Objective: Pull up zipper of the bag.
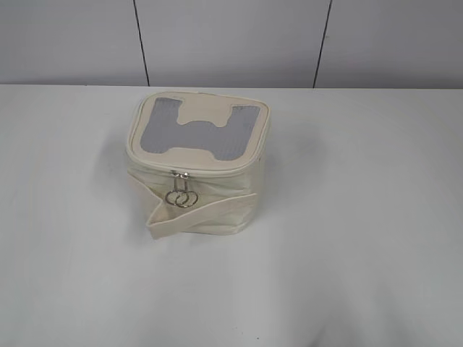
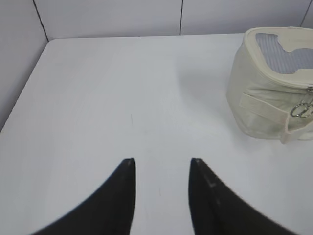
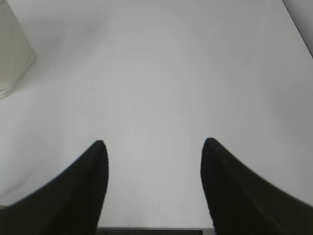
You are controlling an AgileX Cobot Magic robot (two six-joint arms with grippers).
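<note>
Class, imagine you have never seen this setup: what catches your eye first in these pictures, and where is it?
First, the cream bag standing alone mid-table, its lid showing a grey mesh panel. Next, two silver ring pulls hanging together from the zipper at the front rim. Both grippers, left and right, hover over bare table, jaws open, touching nothing.

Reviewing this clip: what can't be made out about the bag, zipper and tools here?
- Exterior view: neither tool is in frame; the bag hides its own back, so the zipper there is unseen.
- Left wrist view: right edge crops the bag.
- Right wrist view: only a blurred bag corner at left edge.
</note>
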